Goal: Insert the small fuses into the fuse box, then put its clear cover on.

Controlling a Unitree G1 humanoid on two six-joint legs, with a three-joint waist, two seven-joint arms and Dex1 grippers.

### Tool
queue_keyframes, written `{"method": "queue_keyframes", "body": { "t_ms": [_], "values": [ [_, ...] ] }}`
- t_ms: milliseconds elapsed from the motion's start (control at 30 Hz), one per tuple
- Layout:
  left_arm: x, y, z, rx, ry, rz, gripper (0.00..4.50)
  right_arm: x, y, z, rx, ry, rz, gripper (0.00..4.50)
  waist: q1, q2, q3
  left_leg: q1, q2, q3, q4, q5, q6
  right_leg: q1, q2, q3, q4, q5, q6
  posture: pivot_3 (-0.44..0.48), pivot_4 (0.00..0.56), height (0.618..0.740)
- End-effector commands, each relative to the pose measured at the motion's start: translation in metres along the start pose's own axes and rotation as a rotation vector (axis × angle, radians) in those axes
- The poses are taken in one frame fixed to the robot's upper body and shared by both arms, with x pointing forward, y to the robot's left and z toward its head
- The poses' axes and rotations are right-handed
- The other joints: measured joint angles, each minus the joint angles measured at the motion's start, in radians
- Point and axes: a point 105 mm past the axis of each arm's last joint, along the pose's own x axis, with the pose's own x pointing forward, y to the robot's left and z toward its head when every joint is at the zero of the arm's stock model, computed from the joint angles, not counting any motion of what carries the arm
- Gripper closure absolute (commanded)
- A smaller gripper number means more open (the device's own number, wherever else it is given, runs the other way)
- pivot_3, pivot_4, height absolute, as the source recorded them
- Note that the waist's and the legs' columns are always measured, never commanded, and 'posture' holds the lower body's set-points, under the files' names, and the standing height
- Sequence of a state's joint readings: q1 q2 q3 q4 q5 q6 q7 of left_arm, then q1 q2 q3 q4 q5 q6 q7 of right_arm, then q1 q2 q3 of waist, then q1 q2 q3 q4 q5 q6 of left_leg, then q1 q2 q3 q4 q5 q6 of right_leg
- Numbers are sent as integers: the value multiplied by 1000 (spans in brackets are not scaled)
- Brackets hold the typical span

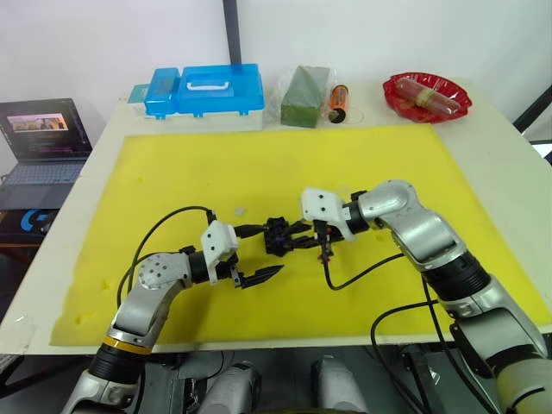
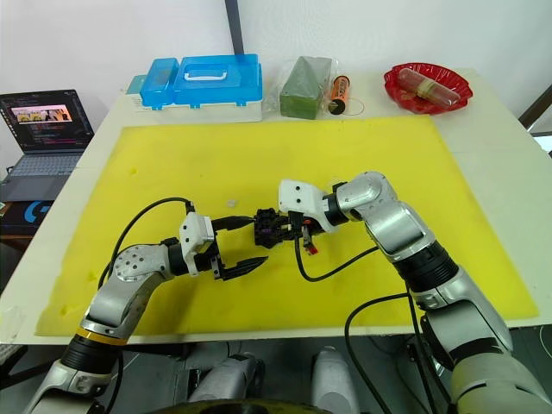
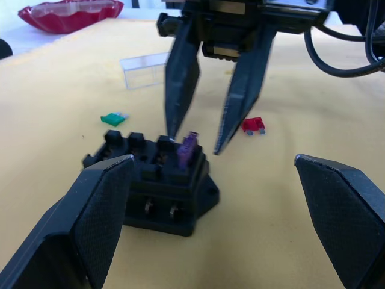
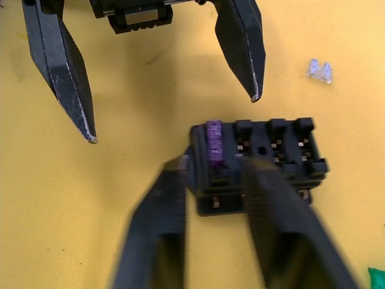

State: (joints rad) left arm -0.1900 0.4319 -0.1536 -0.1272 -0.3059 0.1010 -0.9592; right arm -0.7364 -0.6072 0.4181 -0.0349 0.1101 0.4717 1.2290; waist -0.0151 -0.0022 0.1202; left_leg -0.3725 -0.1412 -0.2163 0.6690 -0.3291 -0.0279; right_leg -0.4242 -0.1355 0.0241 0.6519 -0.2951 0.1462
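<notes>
Grippers meet over the mat's middle. The right gripper [image 3: 201, 129] has its tapered black fingers slightly parted, tips straddling a purple fuse [image 3: 189, 148] that stands in an end slot of the fuse box [image 1: 278, 235]. Whether it is fully seated I cannot tell. The left gripper [image 4: 171, 111] is spread wide, flanking the box without touching it. So one fuse is in or nearly in. Three remain loose on the yellow mat [image 1: 388, 155]: a green fuse [image 3: 113, 118], a red fuse [image 3: 253, 125] and a pale fuse [image 4: 320, 70]. The cover [image 3: 144, 70], a thin transparent shell, lies beyond them, not yet fitted. The box is matt, ribbed plastic; the mat looks soft over the bench [image 1: 504, 147].
</notes>
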Motion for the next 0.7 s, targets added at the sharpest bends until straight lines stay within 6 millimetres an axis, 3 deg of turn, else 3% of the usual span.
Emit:
{"method": "queue_keyframes", "body": {
  "t_ms": [33, 467, 567, 667, 700],
  "values": [
    [0, 1, 12, 36, -29, -6, 0, -5, -4, 11, -52, -28, -27, 2848, 0, 0, 0, 0, 0, 0, 0, 0, 0, 0, 0, 0, 0, 0, 0, 0, 150, 740],
    [-2, 3, 15, 28, -34, 14, 0, -9, -5, 30, -28, -160, -64, 2848, 0, 0, 0, 0, 0, 0, 0, 0, 0, 0, 0, 0, 0, 0, 0, 0, 150, 740],
    [0, 2, 17, 29, -35, 11, 0, -7, -5, 31, -8, -181, -72, 3464, 0, 0, 0, 0, 0, 0, 0, 0, 0, 0, 0, 0, 0, 0, 0, 0, 150, 740],
    [1, 2, 18, 29, -34, 9, 0, -5, -4, 28, -4, -175, -75, 4492, 0, 0, 0, 0, 0, 0, 0, 0, 0, 0, 0, 0, 0, 0, 0, 0, 150, 740],
    [1, 3, 19, 30, -32, 9, 0, -4, -4, 27, -1, -171, -75, 4492, 0, 0, 0, 0, 0, 0, 0, 0, 0, 0, 0, 0, 0, 0, 0, 0, 150, 740]
  ]
}}
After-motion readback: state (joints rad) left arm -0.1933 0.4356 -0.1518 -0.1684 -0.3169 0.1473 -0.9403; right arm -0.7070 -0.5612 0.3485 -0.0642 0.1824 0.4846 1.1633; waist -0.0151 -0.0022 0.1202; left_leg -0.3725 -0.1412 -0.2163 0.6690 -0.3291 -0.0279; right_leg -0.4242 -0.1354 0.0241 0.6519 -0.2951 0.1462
